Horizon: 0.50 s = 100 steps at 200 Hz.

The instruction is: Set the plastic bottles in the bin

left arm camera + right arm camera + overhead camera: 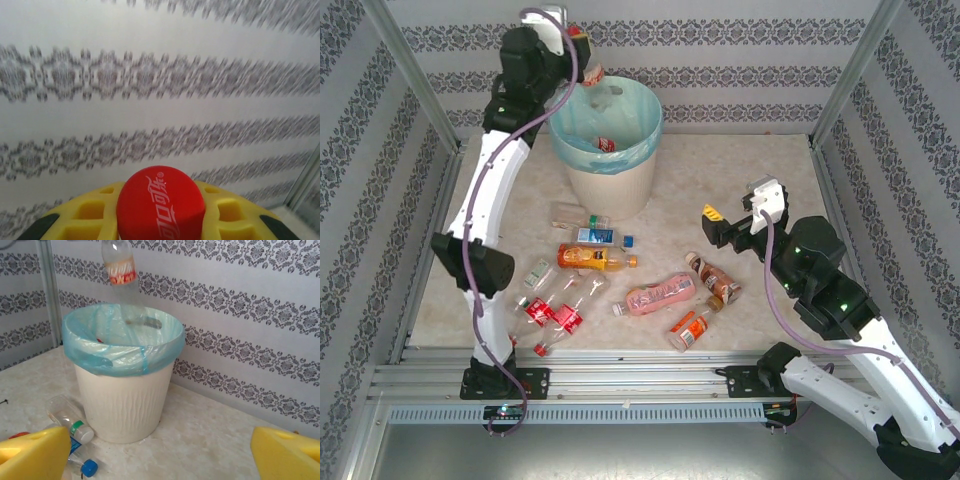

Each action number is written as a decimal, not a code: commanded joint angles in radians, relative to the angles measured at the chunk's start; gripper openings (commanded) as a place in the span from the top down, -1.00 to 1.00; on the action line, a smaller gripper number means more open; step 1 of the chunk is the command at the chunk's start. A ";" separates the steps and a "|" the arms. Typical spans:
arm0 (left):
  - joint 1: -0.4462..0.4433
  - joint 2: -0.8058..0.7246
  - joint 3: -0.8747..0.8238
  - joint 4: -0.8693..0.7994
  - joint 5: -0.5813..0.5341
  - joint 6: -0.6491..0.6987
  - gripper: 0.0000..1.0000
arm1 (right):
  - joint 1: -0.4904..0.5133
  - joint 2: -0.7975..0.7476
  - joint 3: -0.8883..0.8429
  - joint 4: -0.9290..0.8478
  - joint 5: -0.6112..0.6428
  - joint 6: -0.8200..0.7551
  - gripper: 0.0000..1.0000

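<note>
My left gripper point(582, 50) is raised at the back, shut on a clear bottle with a red label point(595, 72) that hangs over the far left rim of the bin point(610, 190). In the left wrist view its red cap point(161, 202) sits between the yellow fingers point(90, 215). The right wrist view has that bottle point(119, 262) above the blue-lined bin point(125, 390). A red-labelled bottle point(605, 143) lies inside the bin. My right gripper point(730, 225) stands open and empty at the right, above the table. Several bottles lie on the table, among them an orange one point(595, 258) and a pink one point(660, 295).
A clear bottle with a green band point(67, 417) and one with a blue cap point(89, 468) lie at the bin's foot. Brown point(715, 278) and small orange point(692, 328) bottles lie near my right arm. Patterned walls and metal posts close in the table.
</note>
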 commanded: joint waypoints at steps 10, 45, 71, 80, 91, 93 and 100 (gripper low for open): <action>0.009 0.077 0.058 -0.130 -0.047 0.102 1.00 | 0.006 0.000 0.033 -0.029 0.052 -0.039 -0.85; 0.009 0.139 0.036 -0.162 -0.047 0.131 1.00 | 0.006 0.004 0.023 -0.032 0.055 -0.046 -0.85; 0.009 0.163 -0.025 -0.142 -0.034 0.128 1.00 | 0.006 0.019 0.021 -0.039 0.059 -0.047 -0.86; 0.009 0.166 -0.047 -0.128 -0.024 0.124 1.00 | 0.007 0.023 0.020 -0.041 0.056 -0.046 -0.86; 0.008 0.169 -0.081 -0.105 -0.016 0.119 1.00 | 0.007 0.028 0.022 -0.046 0.051 -0.046 -0.85; 0.008 0.168 -0.087 -0.101 -0.015 0.118 1.00 | 0.007 0.030 0.024 -0.047 0.051 -0.046 -0.85; 0.009 0.168 -0.107 -0.086 -0.014 0.114 1.00 | 0.007 0.033 0.024 -0.049 0.048 -0.045 -0.85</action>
